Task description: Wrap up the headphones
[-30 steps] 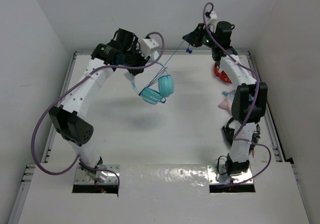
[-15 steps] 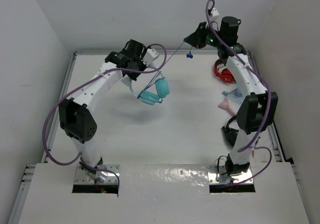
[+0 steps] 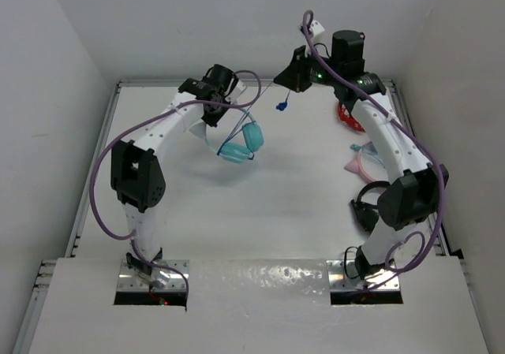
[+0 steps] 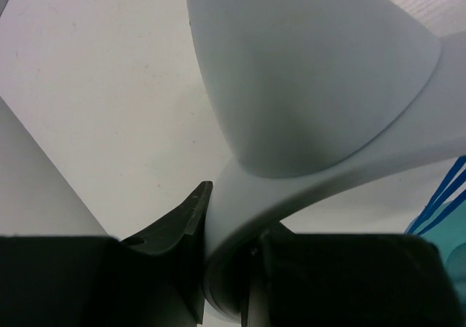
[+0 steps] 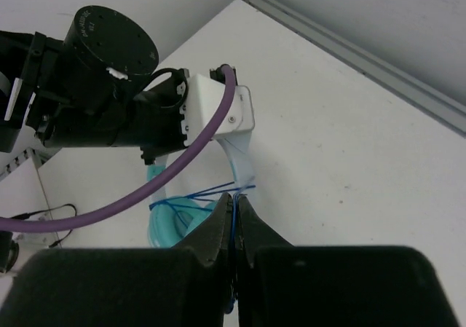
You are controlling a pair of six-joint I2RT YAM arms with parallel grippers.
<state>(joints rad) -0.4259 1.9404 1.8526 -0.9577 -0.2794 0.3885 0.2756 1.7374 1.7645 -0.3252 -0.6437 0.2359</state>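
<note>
The teal headphones [image 3: 241, 143] hang above the table at the back left, ear cups down. My left gripper [image 3: 223, 111] is shut on their pale headband [image 4: 291, 123], which fills the left wrist view; a teal ear cup [image 4: 445, 234] shows at its right edge. My right gripper [image 3: 289, 76] is raised near the back wall and shut on the thin blue cable [image 5: 234, 229]. The cable runs taut from it to the headband [image 5: 240, 163], with strands crossing the ear cups [image 5: 169, 221]. The blue plug [image 3: 280, 106] dangles below the right gripper.
Red headphones [image 3: 346, 116] lie at the back right behind the right arm. Pale blue headphones with pink trim [image 3: 361, 163] lie by the right edge. A black object [image 3: 361, 212] sits near the right arm's base. Walls close in the back and both sides.
The right gripper moved left and higher with the cable, and the plug swung left. The left arm came down and turned its wrist, carrying the headphones lower.
</note>
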